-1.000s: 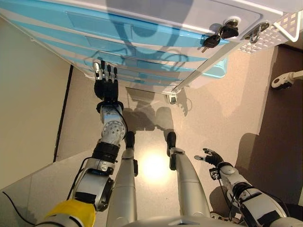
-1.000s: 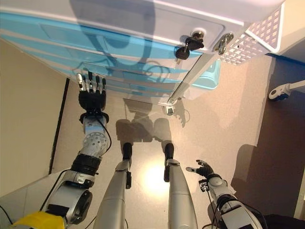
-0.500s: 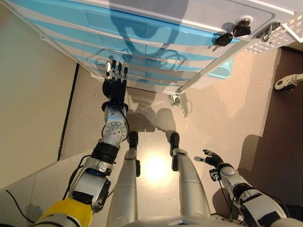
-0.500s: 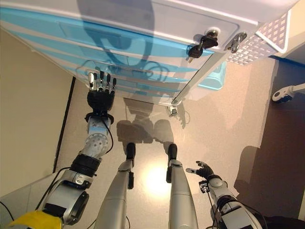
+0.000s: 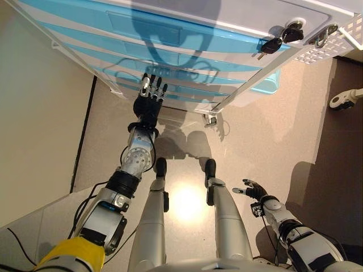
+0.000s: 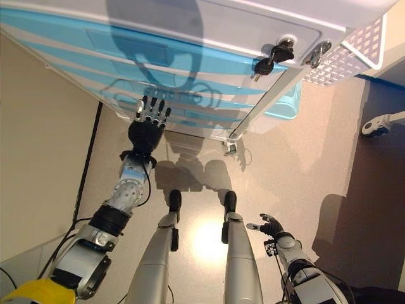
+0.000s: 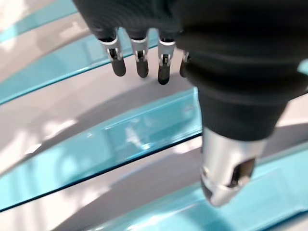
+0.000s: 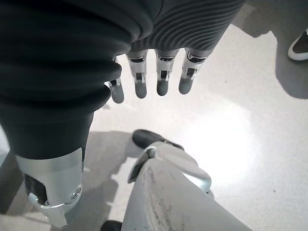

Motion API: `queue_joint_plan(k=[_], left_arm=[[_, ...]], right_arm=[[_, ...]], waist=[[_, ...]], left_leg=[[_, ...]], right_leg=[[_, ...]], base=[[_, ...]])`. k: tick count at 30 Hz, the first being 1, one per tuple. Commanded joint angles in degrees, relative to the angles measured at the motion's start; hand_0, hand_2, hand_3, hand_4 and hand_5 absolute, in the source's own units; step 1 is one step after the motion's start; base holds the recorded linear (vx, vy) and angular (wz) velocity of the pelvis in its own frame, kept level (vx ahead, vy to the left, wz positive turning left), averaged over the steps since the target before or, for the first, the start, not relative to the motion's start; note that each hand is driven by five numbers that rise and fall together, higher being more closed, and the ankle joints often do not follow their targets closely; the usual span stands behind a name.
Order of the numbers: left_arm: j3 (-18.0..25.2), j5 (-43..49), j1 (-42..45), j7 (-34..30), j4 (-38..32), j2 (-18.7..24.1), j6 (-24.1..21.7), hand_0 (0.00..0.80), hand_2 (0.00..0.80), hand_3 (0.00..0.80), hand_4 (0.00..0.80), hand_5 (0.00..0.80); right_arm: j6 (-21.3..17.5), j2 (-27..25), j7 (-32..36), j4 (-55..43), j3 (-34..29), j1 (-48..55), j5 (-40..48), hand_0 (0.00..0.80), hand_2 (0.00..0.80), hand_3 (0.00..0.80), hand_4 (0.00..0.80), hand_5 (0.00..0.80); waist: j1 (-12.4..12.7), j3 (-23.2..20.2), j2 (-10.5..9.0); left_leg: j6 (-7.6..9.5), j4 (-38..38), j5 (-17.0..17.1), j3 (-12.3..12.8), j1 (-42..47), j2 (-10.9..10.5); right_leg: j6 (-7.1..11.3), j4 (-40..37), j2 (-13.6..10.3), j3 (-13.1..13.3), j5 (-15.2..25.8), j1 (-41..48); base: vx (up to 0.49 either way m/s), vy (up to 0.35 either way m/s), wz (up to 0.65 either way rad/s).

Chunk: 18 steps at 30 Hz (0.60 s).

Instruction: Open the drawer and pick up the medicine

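A white drawer unit (image 5: 238,14) with several translucent blue drawer fronts (image 5: 170,56) stands before me; all drawers look shut. No medicine shows in any view. My left hand (image 5: 148,106) is raised in front of the lower drawers, fingers straight, close to a blue front. In the left wrist view its fingers (image 7: 139,60) point at a blue drawer front (image 7: 120,144), and I cannot tell whether they touch it. My right hand (image 5: 253,189) hangs low at my right side, open and empty, its fingers (image 8: 161,79) relaxed over the floor.
A bunch of black keys (image 5: 273,43) hangs in a lock on the unit's top. A white perforated basket (image 5: 334,41) is fixed at its right side. A caster (image 5: 211,119) shows under the unit. A beige wall (image 5: 39,113) stands at the left.
My left hand has moved to the right along the drawer fronts, towards the middle of the lower drawers. The view has shifted a little. The right hand has not moved.
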Motion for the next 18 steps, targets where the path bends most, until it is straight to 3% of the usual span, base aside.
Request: queue_joint_plan(k=[1,12,18], left_arm=[[-3.76,3.49,-15.18,-8.2,-7.27,-3.71,2.61,0.0,0.0,0.0,0.0,0.0],[1.31,4.32,-20.89,-8.39,-2.19,-1.31,-0.37,0.0,0.0,0.0,0.0,0.0],[3.68,4.23,-21.91,-8.69,-4.48,-0.72,-2.78,0.0,0.0,0.0,0.0,0.0]], right_arm=[[0.81,-3.09,0.3,-1.02,3.97,2.7,0.0,0.0,0.0,0.0,0.0,0.0],[0.48,-2.97,1.5,-0.26,4.55,1.74,0.87,0.0,0.0,0.0,0.0,0.0],[0.29,-3.26,2.41,0.55,4.3,2.45,0.54,0.0,0.0,0.0,0.0,0.0]], waist=[[-3.24,-2.16,4.54],[-4.1,-1.26,2.88],[-4.06,-2.42,2.91]], left_leg=[[0.47,-0.48,-2.9,0.13,0.18,0.11],[1.26,-1.34,-2.92,0.27,0.1,0.05],[1.45,-0.21,-3.66,0.3,-0.95,0.28]], right_leg=[[0.4,-2.31,3.26,-0.63,2.28,1.68],[1.02,-5.11,3.64,-0.6,3.92,1.65],[0.78,-5.46,4.05,-0.27,4.06,0.78]], base=[[0.0,0.0,0.0],[0.01,0.004,-0.03],[0.014,0.011,-0.05]])
